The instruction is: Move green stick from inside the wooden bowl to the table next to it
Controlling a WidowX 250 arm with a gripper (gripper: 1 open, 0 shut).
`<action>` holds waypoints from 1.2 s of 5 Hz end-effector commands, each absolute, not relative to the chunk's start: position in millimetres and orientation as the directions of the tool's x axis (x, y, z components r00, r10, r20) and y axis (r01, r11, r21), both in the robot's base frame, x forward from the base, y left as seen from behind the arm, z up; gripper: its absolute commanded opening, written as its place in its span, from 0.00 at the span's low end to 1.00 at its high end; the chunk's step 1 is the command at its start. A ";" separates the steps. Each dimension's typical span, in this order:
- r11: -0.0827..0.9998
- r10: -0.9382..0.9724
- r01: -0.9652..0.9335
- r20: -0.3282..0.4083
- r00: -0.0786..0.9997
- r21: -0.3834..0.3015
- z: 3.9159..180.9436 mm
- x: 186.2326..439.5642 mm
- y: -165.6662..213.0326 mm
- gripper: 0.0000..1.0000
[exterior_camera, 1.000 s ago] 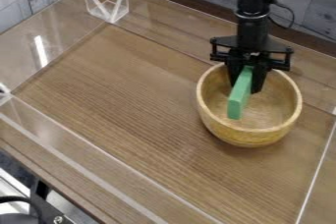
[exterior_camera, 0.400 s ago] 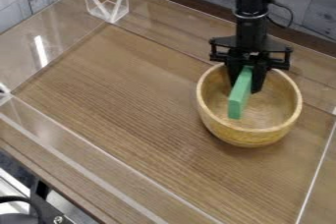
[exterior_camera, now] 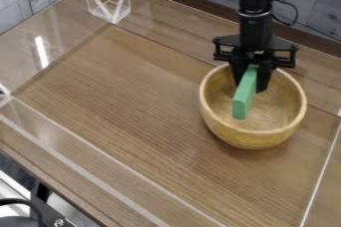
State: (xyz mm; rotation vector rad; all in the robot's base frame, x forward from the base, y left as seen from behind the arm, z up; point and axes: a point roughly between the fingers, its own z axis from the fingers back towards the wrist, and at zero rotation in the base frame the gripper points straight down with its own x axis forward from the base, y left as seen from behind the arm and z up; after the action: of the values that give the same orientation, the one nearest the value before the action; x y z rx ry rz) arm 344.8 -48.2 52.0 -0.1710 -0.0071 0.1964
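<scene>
While the arm comes down from the top of the view, its black gripper (exterior_camera: 250, 71) points straight down over the far part of the bowl (exterior_camera: 253, 107). The two fingers (exterior_camera: 240, 72) are closed on the upper end of the green stick (exterior_camera: 244, 95), so the gripper is grasping the stick. The stick stands tilted: its top end is between the fingers, near the far rim, and its lower end reaches down into the bowl toward the near left side of the pale interior. I cannot tell if the lower end touches the bottom of the bowl or is just above it.

The bowl is round, light tan, with a thick rim. It sits on the right part of the table (exterior_camera: 134, 102), close to the right clear wall (exterior_camera: 324, 176). The table is brown with darker wood grain. Low clear plastic walls run along its edges, and a small clear bracket (exterior_camera: 107, 5) stands at the far left corner. The table surface to the left of the bowl is bare wood.
</scene>
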 end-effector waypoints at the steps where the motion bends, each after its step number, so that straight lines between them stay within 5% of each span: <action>1: 0.959 0.222 -0.200 0.092 0.971 -0.203 95.7 353.2 -38.5 0.00; 2: 0.950 0.258 -0.231 0.110 0.960 -0.211 111.5 353.7 -21.4 0.00; 6: 0.933 0.302 -0.268 0.119 0.946 -0.241 112.2 363.3 -25.5 0.00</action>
State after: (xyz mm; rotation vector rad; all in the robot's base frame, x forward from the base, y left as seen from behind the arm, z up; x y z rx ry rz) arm 351.8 -24.5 85.7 -0.2116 -0.0695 0.2971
